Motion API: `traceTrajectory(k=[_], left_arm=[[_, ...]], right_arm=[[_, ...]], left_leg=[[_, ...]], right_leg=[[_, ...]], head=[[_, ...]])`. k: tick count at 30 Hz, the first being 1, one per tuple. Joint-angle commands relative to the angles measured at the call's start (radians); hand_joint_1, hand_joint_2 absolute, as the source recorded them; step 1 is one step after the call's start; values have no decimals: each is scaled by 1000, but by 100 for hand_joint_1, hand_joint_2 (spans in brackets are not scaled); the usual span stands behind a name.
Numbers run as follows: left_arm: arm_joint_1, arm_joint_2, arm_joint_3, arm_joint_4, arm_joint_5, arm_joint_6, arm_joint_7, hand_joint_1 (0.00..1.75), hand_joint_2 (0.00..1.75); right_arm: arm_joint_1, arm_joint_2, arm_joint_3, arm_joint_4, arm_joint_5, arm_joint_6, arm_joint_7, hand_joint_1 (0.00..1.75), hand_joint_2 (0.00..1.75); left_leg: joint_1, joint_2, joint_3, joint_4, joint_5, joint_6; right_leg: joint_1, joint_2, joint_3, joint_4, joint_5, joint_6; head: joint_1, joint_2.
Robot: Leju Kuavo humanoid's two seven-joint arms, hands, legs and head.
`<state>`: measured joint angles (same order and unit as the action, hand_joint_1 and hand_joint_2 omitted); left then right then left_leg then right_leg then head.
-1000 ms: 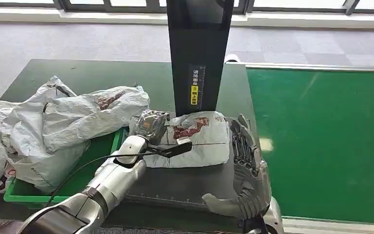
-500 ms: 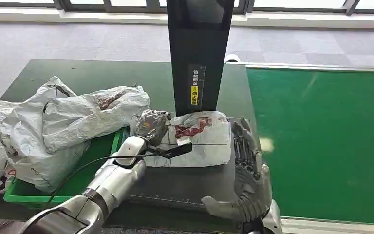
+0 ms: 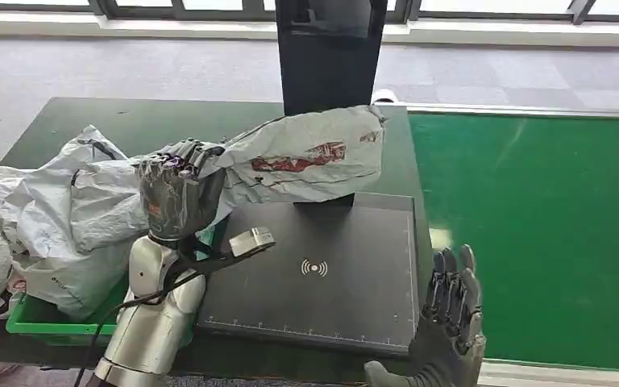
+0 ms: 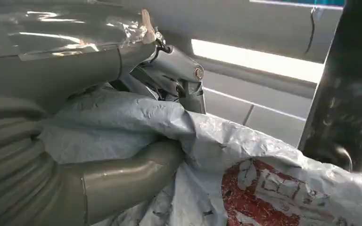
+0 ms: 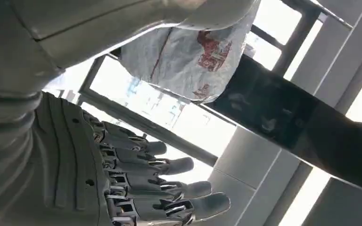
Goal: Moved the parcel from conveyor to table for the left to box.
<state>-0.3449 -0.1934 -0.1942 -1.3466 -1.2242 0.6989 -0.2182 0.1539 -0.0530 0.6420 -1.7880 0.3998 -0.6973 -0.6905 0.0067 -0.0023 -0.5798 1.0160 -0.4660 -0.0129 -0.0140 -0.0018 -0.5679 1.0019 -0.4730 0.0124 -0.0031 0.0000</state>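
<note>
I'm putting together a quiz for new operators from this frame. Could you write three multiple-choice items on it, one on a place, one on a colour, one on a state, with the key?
1. Where is the grey parcel?
A. Lying flat on the conveyor
B. Lifted above the black scanner pad
C. Inside the green bin

2. What colour is the bin under the heap of grey bags?
A. Green
B. Red
C. White

3. What is the right hand doing?
A. Gripping the parcel
B. Pressing on the pad
C. Holding nothing, fingers apart

Key:
1 B: the left hand holds the parcel by one end, clear above the black scanner pad.
2 A: the bin's rim shows bright green at the table's near left.
3 C: its fingers stand spread and upright near the pad's corner, with nothing between them.
</note>
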Motion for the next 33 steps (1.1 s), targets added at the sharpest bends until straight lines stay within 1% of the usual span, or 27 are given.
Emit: traceTrajectory(k=[1,13,14,15,16,18,21,22,25,26,28,29,33], left_arm=[[-5,27,25,-17,-3,-1,6,175,175],[-5,27,25,-17,-3,-1,6,175,175],[-118,120,197,147,-157,-48,373,175,175],[-216,214,265,322,-7,-10,225,175,175],[-259,221,330,397,15,-1,139,175,175],[-265,215,426,413,-45,-1,136,175,175],[-265,215,426,413,-45,-1,136,175,175],[-246,195,427,388,-64,-1,146,175,175],[-237,180,425,373,-79,-1,154,175,175],[-232,182,438,375,-123,-1,206,175,175],[-228,191,446,377,-112,-1,193,175,175],[-220,198,464,380,-159,-1,240,175,175],[-211,203,473,374,-148,-1,224,175,175]], right_arm=[[-10,-35,62,15,4,-1,-8,0,175],[-10,-35,62,15,4,-1,-8,0,175],[-20,-31,29,-1,10,61,21,0,175],[-20,-21,-9,-22,14,108,36,0,175],[-14,-6,-36,-29,23,138,31,0,175],[-13,8,-58,-29,30,173,31,0,175],[-13,8,-58,-29,30,173,31,0,175],[-10,11,-56,-26,31,173,30,0,175],[-9,12,-57,-25,33,172,28,0,175],[-10,13,-60,-23,34,180,24,0,175],[-11,15,-67,-23,32,187,23,0,175],[-17,12,-69,-20,28,197,25,0,175],[-20,15,-75,-16,25,203,24,0,175]], left_leg=[[0,1,2,-2,1,0],[0,1,1,-1,1,1],[0,1,2,-2,1,1],[0,4,2,-2,1,0],[0,5,3,-3,2,0],[0,2,1,-2,3,-1],[1,10,2,-3,4,-5],[1,9,1,-1,4,-5],[2,1,0,-2,7,-5],[3,2,0,-1,6,-5],[2,4,-1,-1,6,-5],[2,3,-1,-1,6,-5],[3,4,-1,-2,6,-5]], right_leg=[[0,1,2,-2,1,-1],[0,1,1,-1,1,0],[0,1,2,-2,2,-1],[0,4,0,-1,2,-1],[0,5,0,-1,3,-2],[0,2,0,0,3,-2],[2,11,-5,2,6,-6],[2,8,-5,1,6,-7],[4,1,-3,1,5,-7],[4,2,-3,2,5,-7],[3,4,-5,2,5,-7],[3,4,-4,2,5,-7],[4,5,-4,1,6,-7]], head=[[0,0],[0,0],[0,0],[0,0],[0,0],[0,0],[-1,0],[-1,0],[0,0],[0,0],[0,0],[0,0],[0,0]])
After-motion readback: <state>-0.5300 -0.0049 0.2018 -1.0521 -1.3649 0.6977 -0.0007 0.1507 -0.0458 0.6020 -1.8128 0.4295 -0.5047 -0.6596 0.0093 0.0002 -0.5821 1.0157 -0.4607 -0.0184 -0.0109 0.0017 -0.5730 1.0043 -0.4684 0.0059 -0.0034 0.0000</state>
